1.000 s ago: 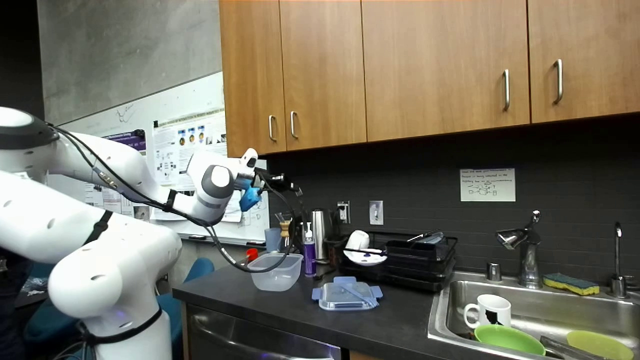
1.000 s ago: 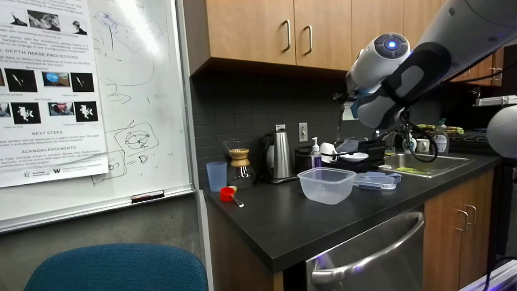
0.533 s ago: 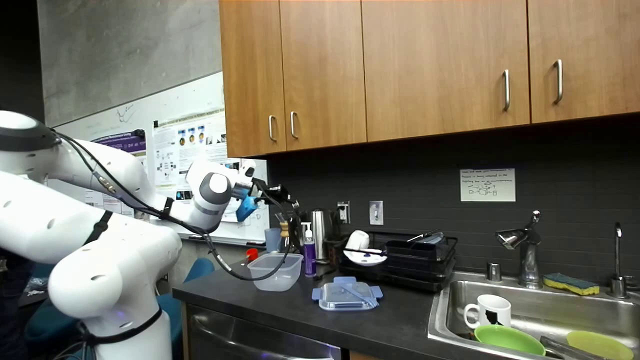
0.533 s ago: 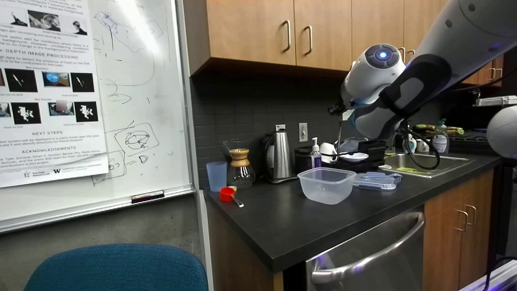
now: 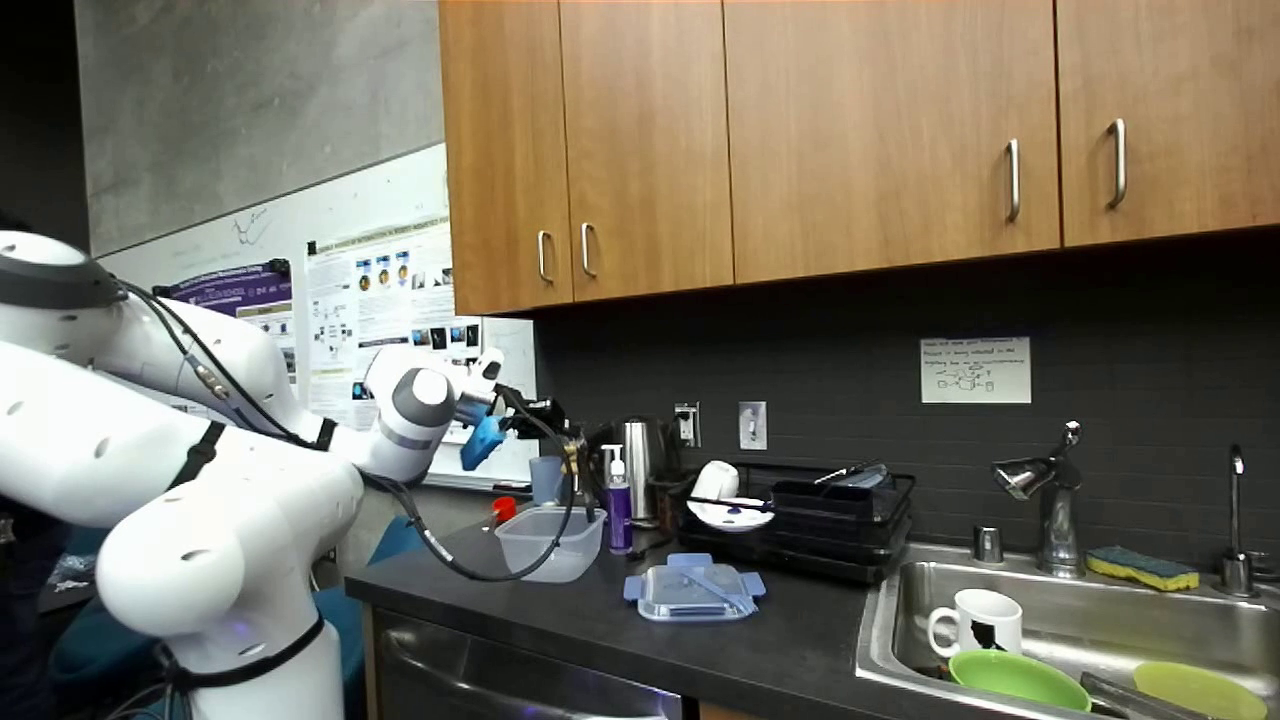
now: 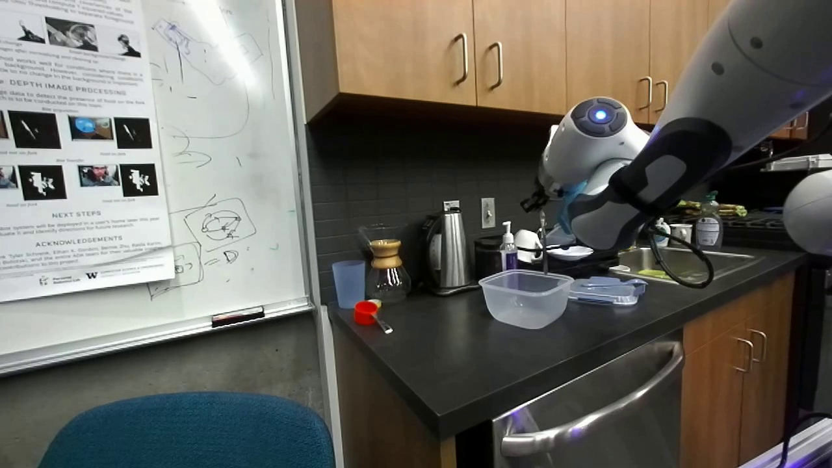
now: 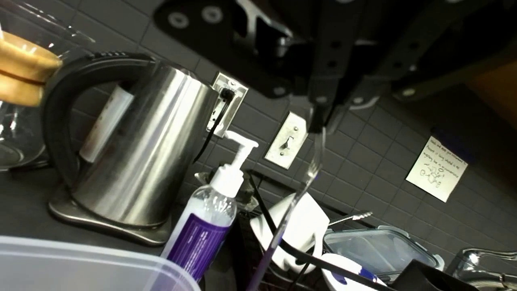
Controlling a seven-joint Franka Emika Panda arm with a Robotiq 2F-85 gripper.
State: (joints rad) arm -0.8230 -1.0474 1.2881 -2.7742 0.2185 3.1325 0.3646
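Tool (image 7: 320,121): lower in both exterior views than a second ago.
Held utensil (image 6: 544,244): down with it; lower end now about level with rim of tub (image 6: 525,302) in an exterior view, was above.
Cable loop (image 5: 490,578): sags lower, crossing tub nearer its base.

Hand (image 7: 322,122), 12 o'clock in wrist view, is showing black. Utensil (image 7: 298,197) is gleaming silver, violet tinting its 6 o'clock end. Soap bottle (image 7: 205,226), 7 o'clock, is wearing a purple label (image 7: 194,248), pale-lettered, under a white pump (image 7: 230,178). Kettle (image 7: 149,153), 9 o'clock, is shining silver, black-handled. Paper note (image 7: 436,167), 3 o'clock, is bearing dark script on cream.
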